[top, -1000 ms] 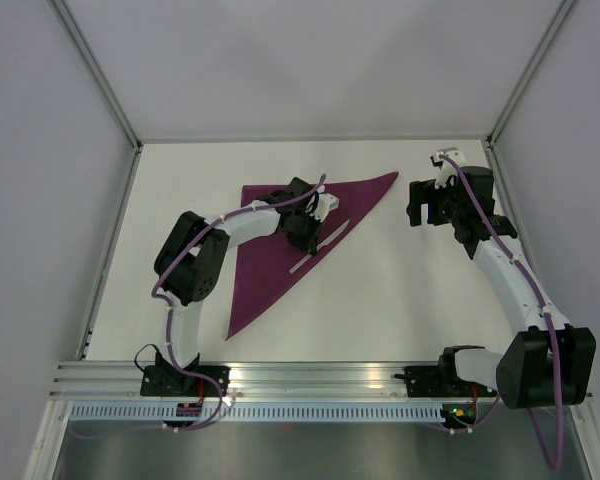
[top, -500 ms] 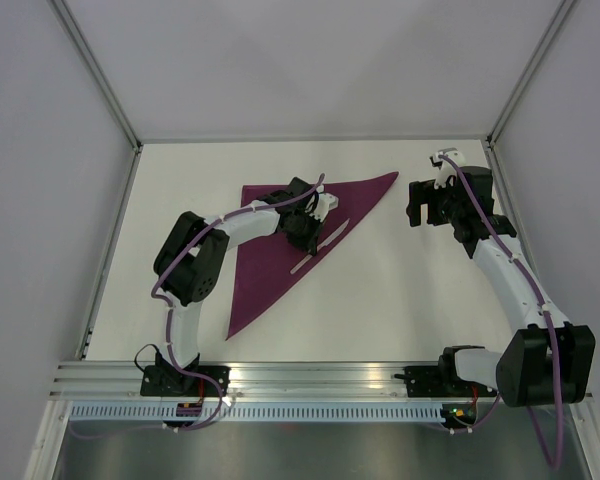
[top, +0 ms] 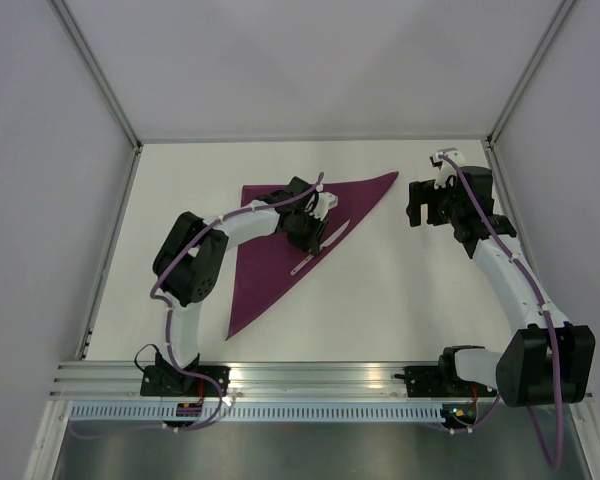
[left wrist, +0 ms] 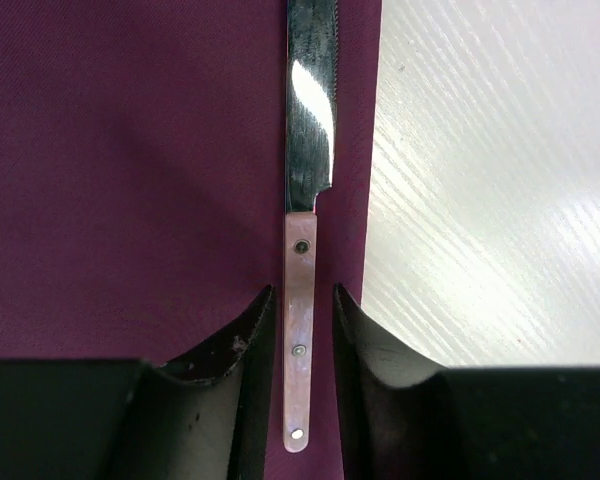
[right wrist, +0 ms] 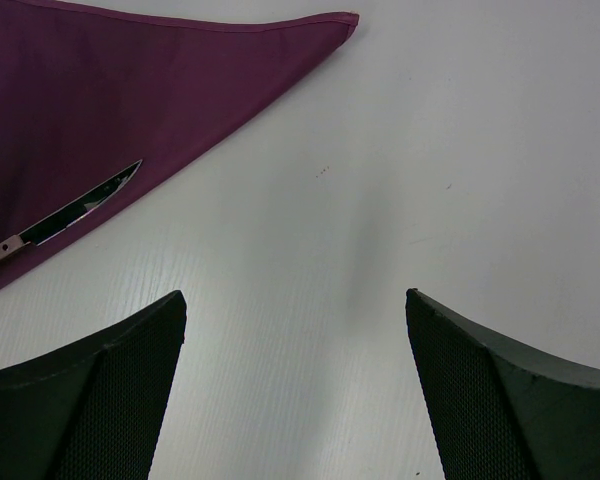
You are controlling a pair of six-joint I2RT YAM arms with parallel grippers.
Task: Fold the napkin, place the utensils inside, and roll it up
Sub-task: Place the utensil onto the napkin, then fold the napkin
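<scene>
Hardly moved since a second ago: just a tiny shift of the left claw (top: 306, 240) on its spot, and no change for the right arm.

Seen from above: left arm bent at the elbow and stretched out over the napkin (top: 265, 260), a purple triangle lying flat on the white worktop (top: 380, 300). Left claw pointing down at the knife (top: 332, 234), which lies along the napkin's right edge. Right arm reaching far up the right side, with the right claw (top: 417, 205) held over bare worktop, well apart from the napkin's far corner.

Seen from the left wrist: left claw (left wrist: 300, 300) let loose, one finger on each side of the knife (left wrist: 310, 130) handle, with a thin gap on both sides. Knife flat on the napkin (left wrist: 130, 150), just beside its edge, white worktop (left wrist: 480, 200) to the right.

Seen from the right wrist: right claw (right wrist: 295, 310) spread wide, holding nothing, over bare worktop (right wrist: 380, 200). Napkin (right wrist: 100, 90) up in the left corner, knife (right wrist: 75, 212) blade on it near the edge.
</scene>
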